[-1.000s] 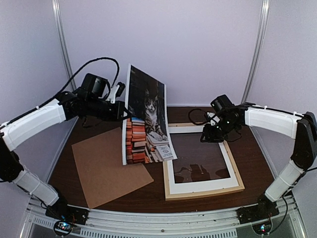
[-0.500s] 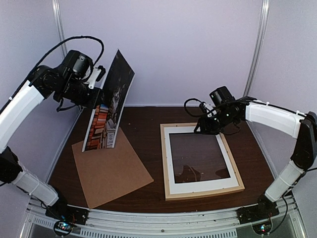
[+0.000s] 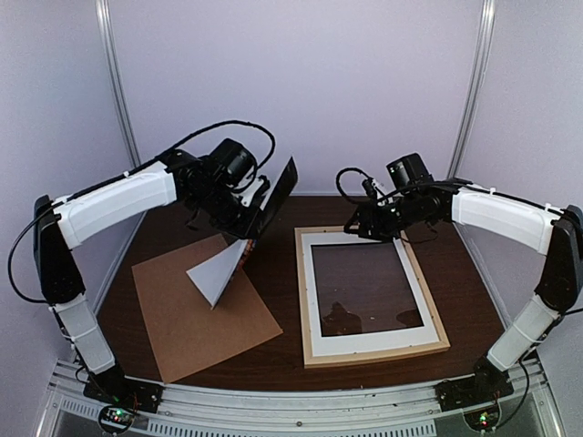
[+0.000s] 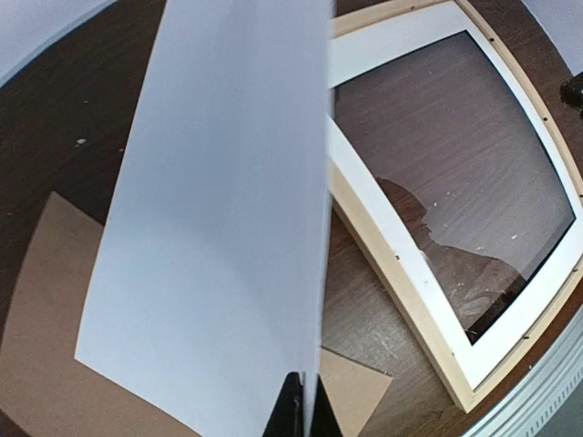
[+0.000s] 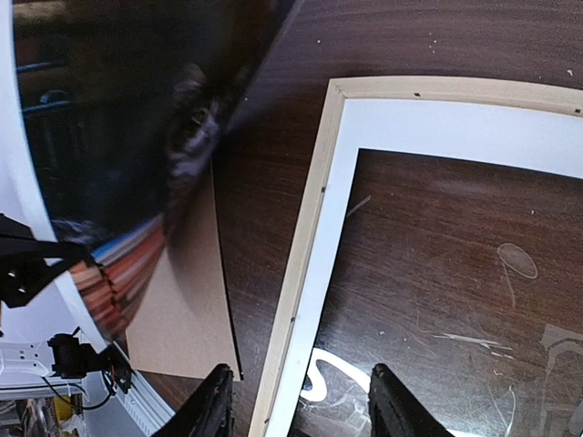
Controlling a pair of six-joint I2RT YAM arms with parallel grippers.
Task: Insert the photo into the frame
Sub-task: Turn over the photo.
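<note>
The left gripper (image 3: 258, 198) was clenched on one edge of the photo (image 3: 219, 273) and held it in the air, tilted, white back turned up. It hung above the brown backing board (image 3: 196, 328), just left of the frame (image 3: 375, 357). I think this was to carry the sheet across. The right gripper (image 3: 360, 225) hovered over the frame's far left corner, fingers parted and empty, probably waiting to guide the print down.

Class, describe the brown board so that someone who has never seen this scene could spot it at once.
On the dark table, look left of the light wooden frame. A flat board lies there, beneath the held-up photo. It is plain brown and solid, unlike the white-backed photo and the white mat in the frame.
</note>
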